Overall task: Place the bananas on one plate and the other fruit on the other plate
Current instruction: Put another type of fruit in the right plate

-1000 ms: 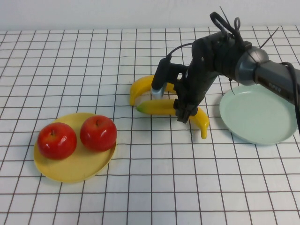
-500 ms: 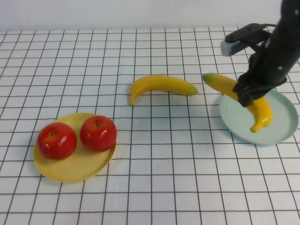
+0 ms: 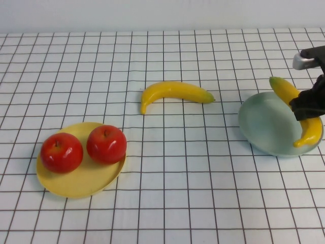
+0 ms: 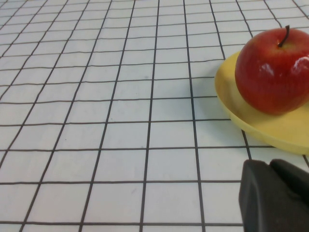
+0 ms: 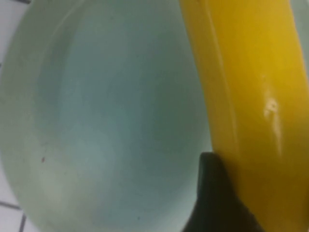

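We see the right gripper (image 3: 307,108) at the far right edge of the white, black-gridded table (image 3: 167,203), over the round, shallow, pale grey-green plate (image 3: 264,124). Its dark fingers (image 5: 215,203) are clamped on one long, curved, glossy yellow banana (image 3: 294,104), which crosses the plate's right side with its greenish tip past the plate's far rim. From the right wrist view we see that banana (image 5: 251,96) filling one side of the frame above the plate's pale bowl (image 5: 106,121).

The second glossy yellow banana (image 3: 175,92) lies alone on the table near the middle, well apart from both plates, its greenish tip pointing toward the grey-green plate.

At the near left, the round shallow yellow plate (image 3: 71,185) carries two shiny red apples (image 3: 106,144) side by side, touching or nearly so.

Of the left gripper (image 4: 275,198) we see only a dark part in the left wrist view, low over the table just beside the yellow plate's rim (image 4: 251,128) and one apple (image 4: 273,72); its fingers are shut on nothing.
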Robot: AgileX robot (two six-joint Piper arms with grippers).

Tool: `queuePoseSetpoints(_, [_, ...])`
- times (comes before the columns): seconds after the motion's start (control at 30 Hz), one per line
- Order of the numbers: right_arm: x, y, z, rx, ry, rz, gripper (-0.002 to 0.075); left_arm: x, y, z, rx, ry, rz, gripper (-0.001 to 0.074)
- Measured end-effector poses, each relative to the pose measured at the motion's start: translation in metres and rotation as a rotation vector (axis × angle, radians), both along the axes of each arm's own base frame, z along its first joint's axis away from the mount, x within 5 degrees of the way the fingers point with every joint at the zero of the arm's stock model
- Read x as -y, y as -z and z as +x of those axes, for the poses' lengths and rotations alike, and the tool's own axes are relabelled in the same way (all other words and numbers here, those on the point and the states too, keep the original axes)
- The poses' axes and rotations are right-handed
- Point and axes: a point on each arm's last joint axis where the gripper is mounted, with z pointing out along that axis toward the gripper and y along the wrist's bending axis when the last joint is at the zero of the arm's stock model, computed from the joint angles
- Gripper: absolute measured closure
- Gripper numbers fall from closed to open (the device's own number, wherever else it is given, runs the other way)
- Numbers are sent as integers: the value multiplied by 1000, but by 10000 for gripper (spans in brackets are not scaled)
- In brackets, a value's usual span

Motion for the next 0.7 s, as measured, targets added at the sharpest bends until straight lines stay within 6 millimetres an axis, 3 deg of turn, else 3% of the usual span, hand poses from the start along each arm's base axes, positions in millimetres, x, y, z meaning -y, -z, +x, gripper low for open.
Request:
queuePoseSetpoints(0.17, [2,15,11,36,7,-15,232,0,0,0,0,0,0,738])
queuePoseSetpoints(0.3, [2,18,14,38,5,-22,186,0,0,0,0,0,0,738])
queuePoseSetpoints(0.5, [-13,-22,28,85,-48,-29,193,0,0,0,0,0,0,738])
queuePoseSetpoints(0.7, [-76,-67,36,225,-237,-77,194,0,0,0,0,0,0,738])
